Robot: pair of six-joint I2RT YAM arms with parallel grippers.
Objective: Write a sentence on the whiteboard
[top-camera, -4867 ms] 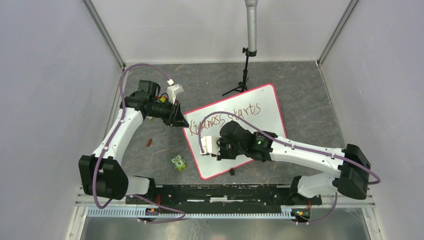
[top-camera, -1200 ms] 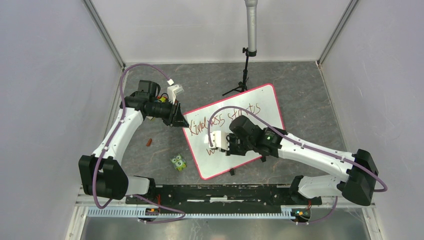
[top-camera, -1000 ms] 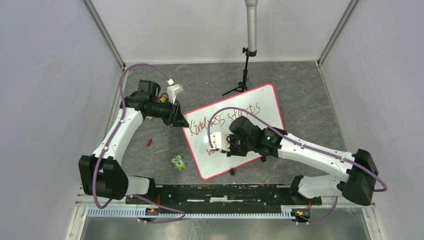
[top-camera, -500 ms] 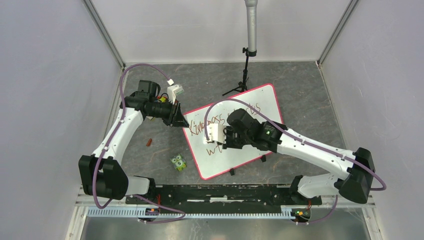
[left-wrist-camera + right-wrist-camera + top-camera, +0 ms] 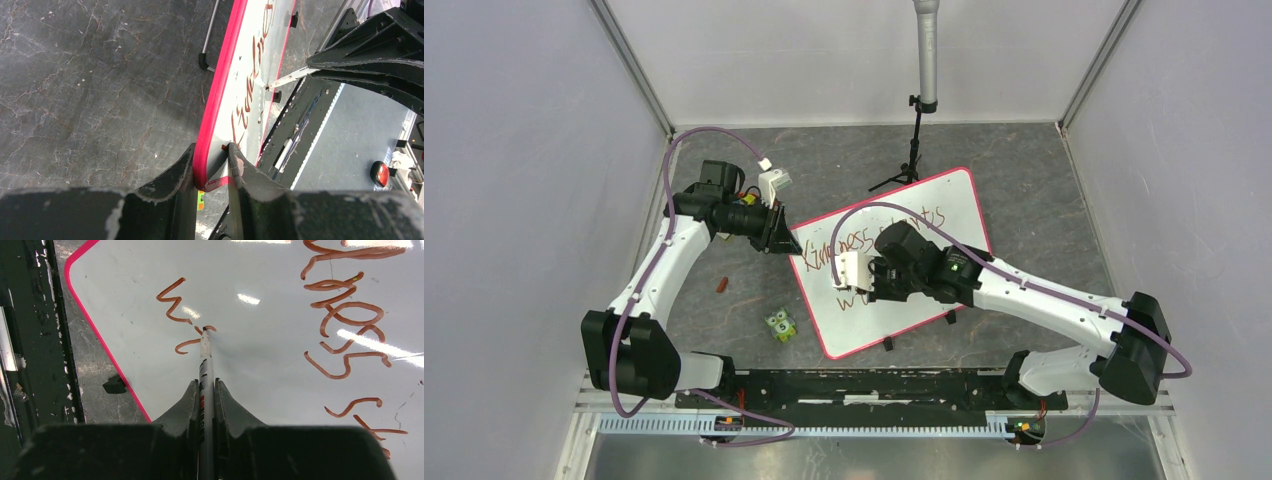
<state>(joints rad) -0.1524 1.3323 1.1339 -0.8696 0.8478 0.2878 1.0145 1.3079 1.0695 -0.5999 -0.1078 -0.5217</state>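
- While the second line is only just begun, your right gripper (image 5: 205, 386), fingers pinched narrow on a thin white marker pen (image 5: 204, 360), sets the tip on the large, flat, white, red-pink-framed whiteboard (image 5: 260, 365).
- The brownish-red handwritten sentence (image 5: 350, 307) has its top line running across the whiteboard's far half. Close to the whiteboard's near-left edge stand a "w" and part of the next letter.
- The whiteboard sits askew on the dark grey marbled tabletop (image 5: 100, 75), raised on small black feet (image 5: 115, 385).
- Your left gripper (image 5: 211, 152) is clamped on the whiteboard's left corner, one finger on each face of the frame.
- Expect the whiteboard to be stiff but light, with a glossy face. It will probably skid or rock on its feet under pen pressure, so hold it by the frame corner, not the slick writing surface.
- The marker pen looks slim and smooth. Grip the barrel behind the tip and press lightly, or it may slide back between the fingers.
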